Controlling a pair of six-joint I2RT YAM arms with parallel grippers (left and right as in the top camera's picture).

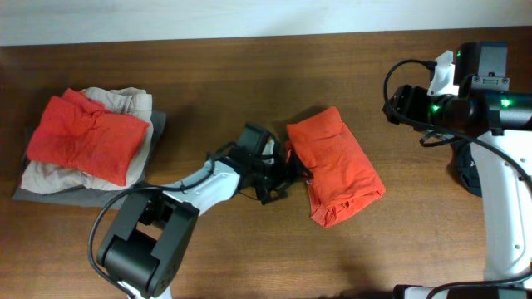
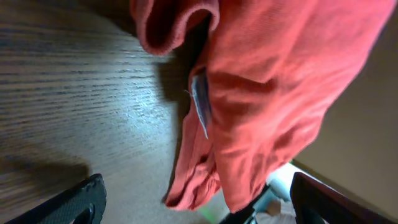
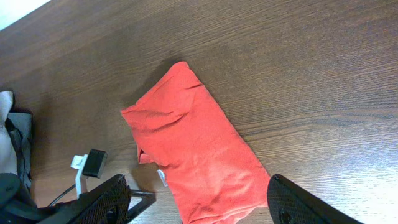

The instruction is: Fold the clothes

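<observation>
Left arm [image 1: 199, 187]: stretched low over the tabletop [image 1: 249, 75] toward centre, wrist at the shirt's left edge.
Right arm [image 1: 503, 174]: held high at the right side, well apart from the shirt.
Shirt [image 1: 337, 166]: orange-red, folded, mid-tabletop.
Stack [image 1: 83, 141]: 3 folded garments far left, red on beige on grey.
Left tool [image 1: 278, 174]: fingers apart, just beside the shirt, empty.
Right tool [image 3: 199, 205]: fingers apart, empty.

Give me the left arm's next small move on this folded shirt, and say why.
Probably move the left gripper further in over the orange-red shirt's left edge, to grip it. Its jaws stand open at the shirt's left edge, gripping nothing, and the shirt already lies folded compact. Carrying it to the stack of folded clothes might follow.
</observation>
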